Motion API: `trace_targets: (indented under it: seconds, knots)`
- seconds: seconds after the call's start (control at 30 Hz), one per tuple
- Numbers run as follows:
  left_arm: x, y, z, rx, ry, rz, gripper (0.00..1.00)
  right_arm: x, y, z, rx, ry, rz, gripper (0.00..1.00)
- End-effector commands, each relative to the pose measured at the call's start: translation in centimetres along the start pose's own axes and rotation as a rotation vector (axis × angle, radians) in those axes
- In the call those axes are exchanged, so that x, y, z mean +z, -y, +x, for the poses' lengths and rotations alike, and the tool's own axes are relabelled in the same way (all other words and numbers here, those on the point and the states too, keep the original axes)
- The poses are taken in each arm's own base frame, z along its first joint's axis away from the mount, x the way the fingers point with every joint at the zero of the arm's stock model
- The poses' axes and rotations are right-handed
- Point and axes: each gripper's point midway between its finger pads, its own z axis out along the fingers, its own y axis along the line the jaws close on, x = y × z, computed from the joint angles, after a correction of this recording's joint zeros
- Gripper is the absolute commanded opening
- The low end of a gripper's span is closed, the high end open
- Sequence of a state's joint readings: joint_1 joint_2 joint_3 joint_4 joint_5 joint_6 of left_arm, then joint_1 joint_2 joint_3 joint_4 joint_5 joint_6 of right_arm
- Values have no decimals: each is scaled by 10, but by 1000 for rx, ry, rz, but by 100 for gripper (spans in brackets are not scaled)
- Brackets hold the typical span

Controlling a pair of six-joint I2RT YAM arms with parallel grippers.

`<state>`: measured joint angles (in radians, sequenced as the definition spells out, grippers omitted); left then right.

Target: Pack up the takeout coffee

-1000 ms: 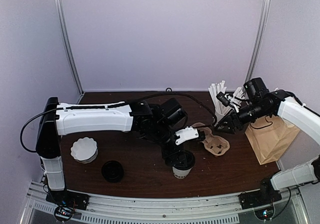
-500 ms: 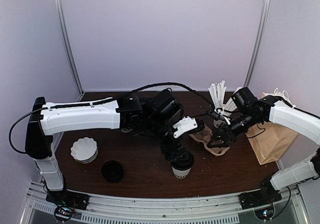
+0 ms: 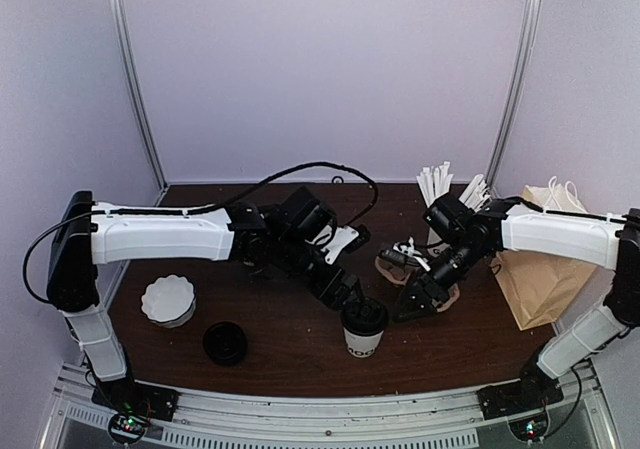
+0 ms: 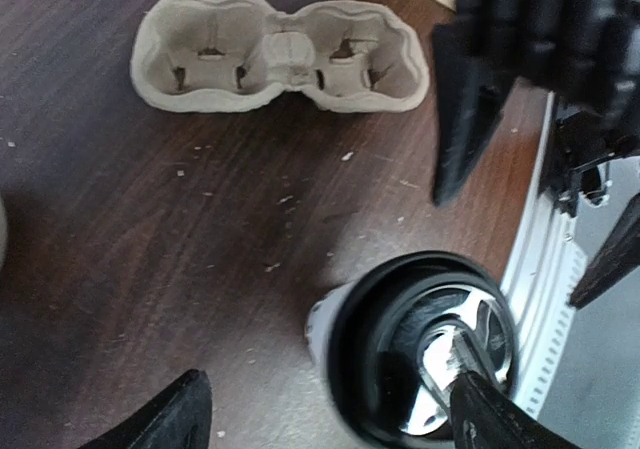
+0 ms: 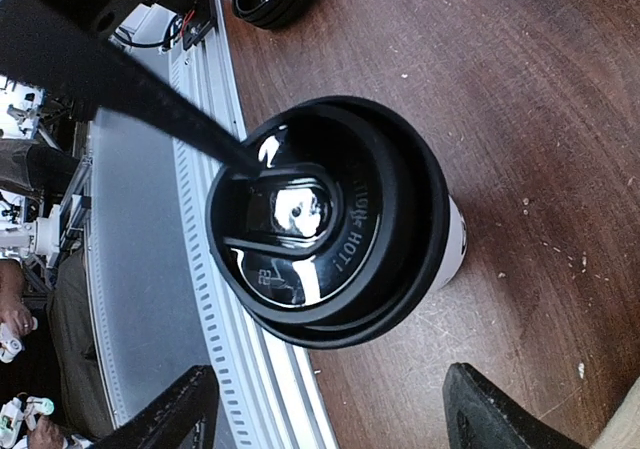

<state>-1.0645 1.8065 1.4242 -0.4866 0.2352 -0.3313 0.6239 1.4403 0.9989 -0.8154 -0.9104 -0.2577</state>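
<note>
We find the takeout coffee (image 3: pixel 364 327) upright with its black lid (image 5: pixel 320 209) pressed on. It stands near the table's front edge, just behind the metal rail (image 3: pixel 330 409).

Both pincers crowd it. The left gripper (image 4: pixel 328 384) hangs over it released, with one finger by the lid's rim and the other well apart. The right gripper (image 5: pixel 330 369) is also released, its fingers splayed with nothing held between them.

We judge the main hazard to be two arms converging on one cup. A left finger reaches over the lid, though we cannot tell whether it touches. A sideways nudge from either arm could tip the cup toward the rail or pop the lid.

The pulp two-cup carrier (image 4: pixel 280 54) lies farther back, apart from the cup. The brown paper bag (image 3: pixel 545 274) stands at the right.

The table (image 3: pixel 290 354) is dark wood grain dotted with pale crumbs, enclosed by plain pale wall panels (image 3: pixel 330 69).
</note>
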Motion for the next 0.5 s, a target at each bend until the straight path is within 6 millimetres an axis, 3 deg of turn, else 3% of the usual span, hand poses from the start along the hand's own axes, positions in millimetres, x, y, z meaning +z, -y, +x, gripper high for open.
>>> trace_targets:
  seconds: [0.0, 0.47]
  knots:
    - [0, 27, -23, -54, 101, 141, 86, 5, -7, -15, -28, 3, -37, 81]
    - [16, 19, 13, -109, 16, 150, 80, 23, -1, -14, -9, -50, -39, 78]
